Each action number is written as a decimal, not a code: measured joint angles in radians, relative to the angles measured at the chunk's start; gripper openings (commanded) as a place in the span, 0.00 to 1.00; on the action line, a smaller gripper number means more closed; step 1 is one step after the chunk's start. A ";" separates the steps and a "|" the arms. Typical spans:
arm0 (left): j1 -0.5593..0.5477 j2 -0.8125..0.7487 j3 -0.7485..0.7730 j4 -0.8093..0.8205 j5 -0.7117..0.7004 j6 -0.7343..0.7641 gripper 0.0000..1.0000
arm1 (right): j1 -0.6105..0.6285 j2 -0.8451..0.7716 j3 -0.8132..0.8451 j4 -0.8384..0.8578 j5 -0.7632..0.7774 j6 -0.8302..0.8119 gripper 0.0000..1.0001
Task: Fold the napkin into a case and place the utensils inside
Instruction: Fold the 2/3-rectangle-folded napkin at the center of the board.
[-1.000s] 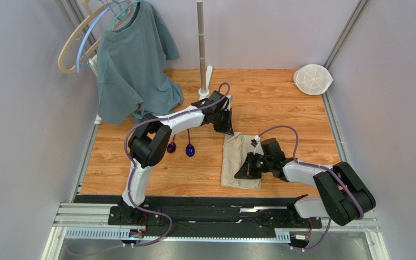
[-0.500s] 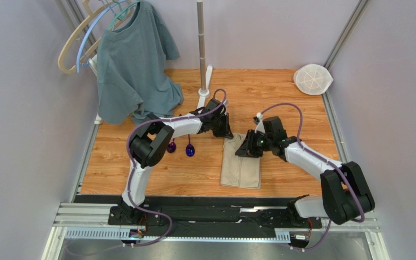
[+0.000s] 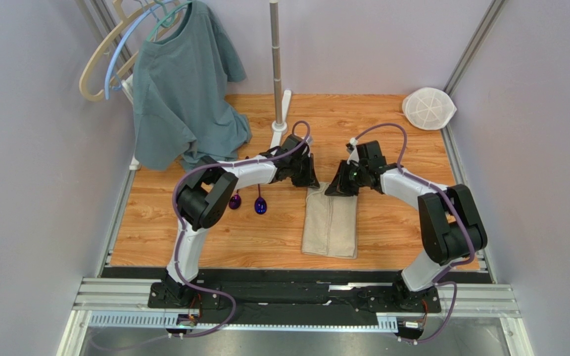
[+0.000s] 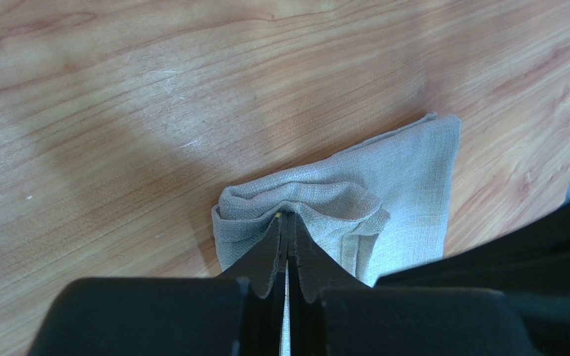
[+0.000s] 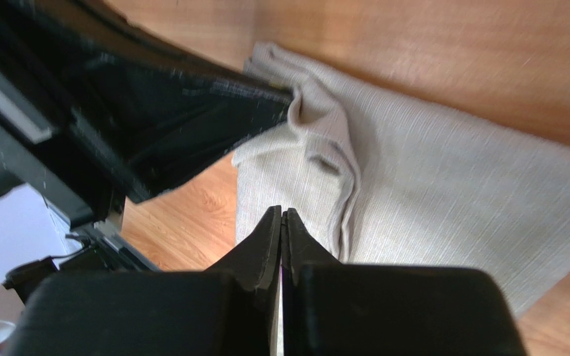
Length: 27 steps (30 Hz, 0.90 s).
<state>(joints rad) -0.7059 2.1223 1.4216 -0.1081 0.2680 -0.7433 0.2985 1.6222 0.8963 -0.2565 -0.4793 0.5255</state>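
Napkin (image 3: 329,222) lies folded to a narrow oblong near the middle of the tabletop (image 3: 384,126), its long side running from 12 to 6 o'clock. Both arms work at its 12 o'clock end. The left tool (image 4: 288,216) is clamped on the cloth at the 11 o'clock corner, where its wrist view shows the layers bunched into a ridge just ahead of the tips. The right tool (image 5: 281,213) has its tips pressed together over the cloth nearer 1 o'clock. Whether a layer is caught between them cannot be told from its wrist view. The two spoons (image 3: 260,205) lie on bare wood at the napkin's 9 o'clock, apart from it, their handles running under the left arm.

The step in hand looks like opening a mouth at the far end so the spoons can slide in. To do it well, the left tool should hold only the upper layers and lift gently toward 12 o'clock. A sideways pull would likely spring the long folds apart. The right tool wants a single top layer, close beside the left one's pinch, then a small pull toward 3 o'clock to spread the opening. The 6 o'clock end should lie flat on the tabletop throughout, since thin cloth like this probably drags easily and a hard tug could undo the fold.
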 measured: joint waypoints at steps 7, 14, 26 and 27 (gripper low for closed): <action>-0.002 -0.002 0.000 0.000 0.002 0.001 0.01 | -0.054 0.104 0.058 0.006 0.007 -0.011 0.00; -0.016 -0.036 -0.001 -0.046 -0.035 0.045 0.14 | -0.087 0.172 0.081 0.006 0.013 -0.026 0.00; -0.122 -0.333 -0.214 0.000 -0.068 0.059 0.02 | -0.097 0.188 0.099 0.013 -0.006 -0.025 0.00; -0.142 -0.328 -0.243 0.011 -0.067 0.053 0.02 | -0.097 0.188 0.100 0.013 -0.010 -0.025 0.00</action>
<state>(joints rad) -0.8482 1.7943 1.1786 -0.0971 0.2012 -0.6907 0.2012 1.8107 0.9958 -0.2432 -0.4896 0.5007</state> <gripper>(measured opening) 0.027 0.006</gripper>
